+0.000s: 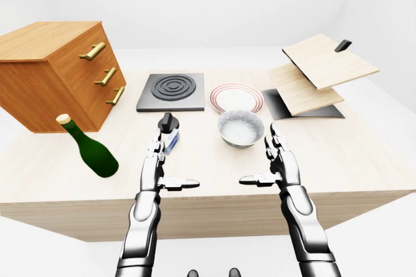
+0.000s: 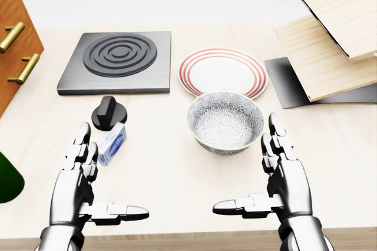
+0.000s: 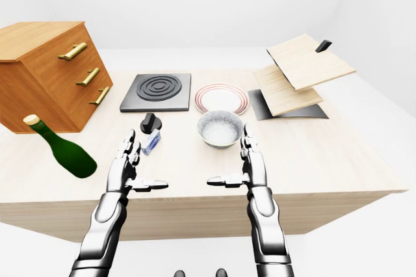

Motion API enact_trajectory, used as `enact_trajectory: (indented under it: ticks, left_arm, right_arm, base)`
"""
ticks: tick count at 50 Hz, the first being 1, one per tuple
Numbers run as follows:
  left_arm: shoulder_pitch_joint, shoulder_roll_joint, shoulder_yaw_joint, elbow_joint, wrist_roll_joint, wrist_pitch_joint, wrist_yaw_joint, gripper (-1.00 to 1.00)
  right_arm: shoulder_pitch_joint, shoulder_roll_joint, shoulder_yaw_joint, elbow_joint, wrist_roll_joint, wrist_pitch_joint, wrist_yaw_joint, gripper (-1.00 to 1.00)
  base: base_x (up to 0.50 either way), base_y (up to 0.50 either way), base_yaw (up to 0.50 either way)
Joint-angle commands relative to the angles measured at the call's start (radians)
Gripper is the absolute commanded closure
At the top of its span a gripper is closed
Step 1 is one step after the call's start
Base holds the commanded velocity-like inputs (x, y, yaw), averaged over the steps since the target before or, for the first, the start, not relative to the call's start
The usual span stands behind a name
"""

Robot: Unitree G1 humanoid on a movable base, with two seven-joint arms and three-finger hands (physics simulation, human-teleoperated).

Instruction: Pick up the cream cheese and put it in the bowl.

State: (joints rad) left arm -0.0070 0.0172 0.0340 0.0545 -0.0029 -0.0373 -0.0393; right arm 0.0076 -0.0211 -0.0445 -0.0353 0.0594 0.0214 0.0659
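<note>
Pale bench (image 2: 177,168): box (image 2: 112,144) just beyond the wide, empty left robot hand (image 2: 88,186); a clumsy reach could nudge it into the knob (image 2: 106,112).

head view: looks steeply down from close above the desk (image 2: 177,180), both arms entering from its bottom edge.
left-eye view: sits farther off, looking down from above, taking in the whole desk and its near edge.
right-eye view: almost the same picture, shifted slightly sideways.
shared: all three show the bowl (image 2: 225,121), the plate (image 2: 222,72) and the stove plate (image 2: 116,61).
</note>
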Motion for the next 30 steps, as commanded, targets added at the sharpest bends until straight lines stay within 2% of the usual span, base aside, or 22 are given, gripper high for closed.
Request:
enact_trajectory:
  ticks: [1,7,12,13,23,25,27,30]
  left_arm:
    - [-0.003,0.003,0.004,-0.002,-0.003,0.000,0.004,-1.00]
    - [-0.003,0.003,0.003,-0.005,-0.003,-0.001,0.004,-1.00]
    - [-0.004,0.003,0.004,-0.015,-0.003,0.007,0.006,-1.00]
    - [-0.003,0.003,0.004,-0.017,-0.003,0.008,0.006,-1.00]
    - [-0.005,0.003,0.003,-0.018,-0.001,0.007,0.008,-1.00]
    - [-0.005,0.003,0.003,-0.021,-0.001,0.007,0.007,-1.00]
    - [-0.004,0.004,0.003,-0.022,0.003,0.002,0.010,-1.00]
    - [-0.014,0.009,0.011,-0.011,0.018,-0.024,0.023,-1.00]
  right_arm:
    - [-0.004,0.003,0.003,0.004,-0.002,0.000,-0.001,-1.00]
    - [-0.001,0.002,0.009,0.006,-0.021,-0.003,-0.005,-1.00]
    - [0.008,0.002,0.008,-0.012,0.012,0.012,0.029,-1.00]
    - [0.009,0.002,0.010,-0.016,0.007,0.019,0.026,-1.00]
    - [0.008,0.004,0.008,-0.017,0.003,0.014,0.023,-1.00]
    - [0.007,0.003,0.008,-0.012,-0.001,-0.003,0.021,-1.00]
    - [0.010,0.003,0.009,-0.015,-0.001,0.000,0.022,-1.00]
    - [0.007,0.004,0.010,-0.005,0.000,-0.003,0.024,-1.00]
  base:
    - [0.00,0.00,0.00]
    - [0.00,0.00,0.00]
    - [0.04,0.00,0.00]
    - [0.45,-0.11,0.00]
    - [0.50,-0.12,0.00]
    - [0.25,-0.06,0.00]
    - [0.00,0.00,0.00]
    - [0.00,0.00,0.00]
